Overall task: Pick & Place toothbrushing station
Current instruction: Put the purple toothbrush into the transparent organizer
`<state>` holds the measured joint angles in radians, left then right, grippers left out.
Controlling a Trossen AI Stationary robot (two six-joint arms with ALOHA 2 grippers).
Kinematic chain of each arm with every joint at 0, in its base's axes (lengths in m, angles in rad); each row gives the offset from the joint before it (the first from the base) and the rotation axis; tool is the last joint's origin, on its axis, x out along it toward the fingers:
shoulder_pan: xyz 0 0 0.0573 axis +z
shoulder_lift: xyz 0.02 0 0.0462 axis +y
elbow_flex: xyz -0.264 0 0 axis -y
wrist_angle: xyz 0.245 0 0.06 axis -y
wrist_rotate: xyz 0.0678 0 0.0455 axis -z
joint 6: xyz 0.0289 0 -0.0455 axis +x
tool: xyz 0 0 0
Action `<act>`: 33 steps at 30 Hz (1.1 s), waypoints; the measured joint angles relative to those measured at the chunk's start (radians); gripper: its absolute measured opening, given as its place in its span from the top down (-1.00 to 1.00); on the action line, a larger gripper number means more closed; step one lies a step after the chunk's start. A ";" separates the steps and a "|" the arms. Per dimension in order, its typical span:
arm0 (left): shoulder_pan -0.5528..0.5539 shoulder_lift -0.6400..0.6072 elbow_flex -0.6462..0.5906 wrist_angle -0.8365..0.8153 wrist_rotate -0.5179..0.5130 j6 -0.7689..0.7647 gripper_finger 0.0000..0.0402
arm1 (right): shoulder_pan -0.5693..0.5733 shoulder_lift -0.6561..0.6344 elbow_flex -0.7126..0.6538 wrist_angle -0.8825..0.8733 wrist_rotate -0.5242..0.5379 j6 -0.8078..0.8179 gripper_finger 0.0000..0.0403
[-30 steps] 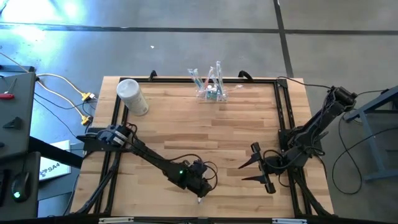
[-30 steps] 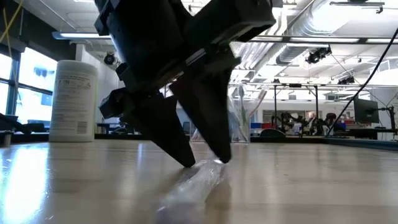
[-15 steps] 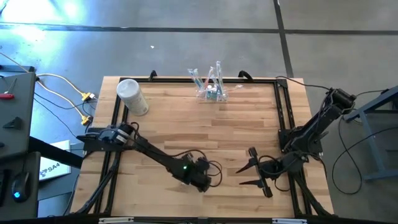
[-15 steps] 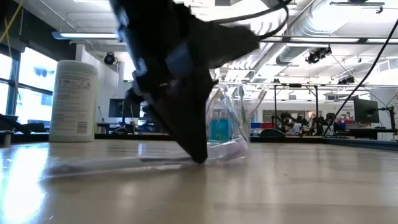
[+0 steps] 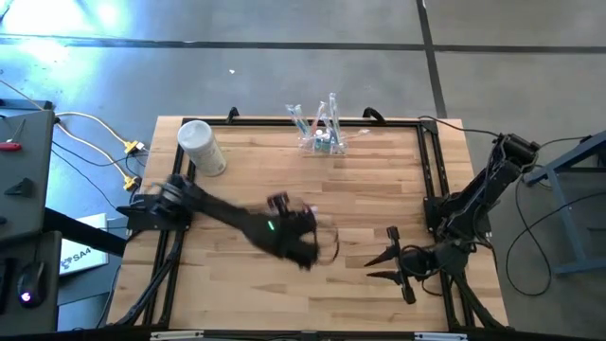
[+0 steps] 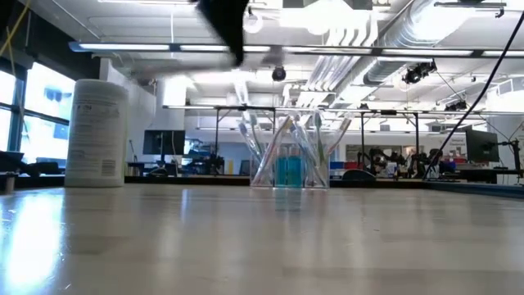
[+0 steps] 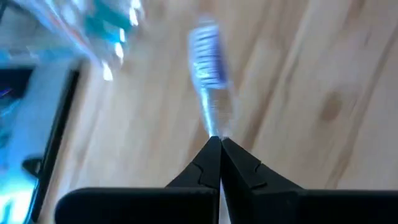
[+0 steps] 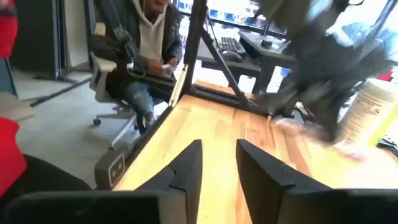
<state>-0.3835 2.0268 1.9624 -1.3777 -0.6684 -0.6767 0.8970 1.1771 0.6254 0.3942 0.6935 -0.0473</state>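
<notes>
the white canister (image 5: 201,147) stands upright at the far left corner of the wooden desk (image 5: 379,189). right of it, over the middle of the desk, the left gripper (image 5: 305,256) hangs lifted off the surface; its jaws are pressed together on the end of a clear-handled toothbrush (image 7: 210,93), whose bristled head sticks out ahead of the fingertips in the left wrist view. further right along the far edge, near its middle, the toothbrushing station (image 5: 322,142) sits upright, a see-through holder with thin pastel brushes leaning out of it and something blue inside; neither arm touches it. at the right, near the front corner, the right gripper (image 5: 386,266) waits high over the desk, jaws parted a little with nothing between them. beyond the desk a person (image 8: 146,46) sits in a chair.
</notes>
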 joint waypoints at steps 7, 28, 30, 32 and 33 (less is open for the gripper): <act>0.153 -0.229 -0.076 0.191 -0.003 0.240 1.00 | 0.000 0.000 0.000 -0.078 0.031 0.000 0.64; 0.735 -0.603 -1.034 1.742 0.688 0.796 1.00 | -0.003 -0.003 0.001 -0.132 0.307 -0.144 0.69; 0.774 -0.592 -1.035 1.764 0.688 0.812 1.00 | -0.003 -0.003 0.001 -0.151 0.340 -0.144 0.69; 0.821 -0.580 -1.035 1.754 0.698 0.824 1.00 | -0.003 -0.003 0.000 -0.165 0.379 -0.140 0.69; 0.848 -0.580 -1.039 1.752 0.724 0.826 1.00 | -0.003 -0.003 0.000 -0.172 0.399 -0.138 0.69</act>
<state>0.4642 1.4471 0.9230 0.3748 0.0560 0.1497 0.8940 1.1744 0.6258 0.2221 1.0925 -0.1853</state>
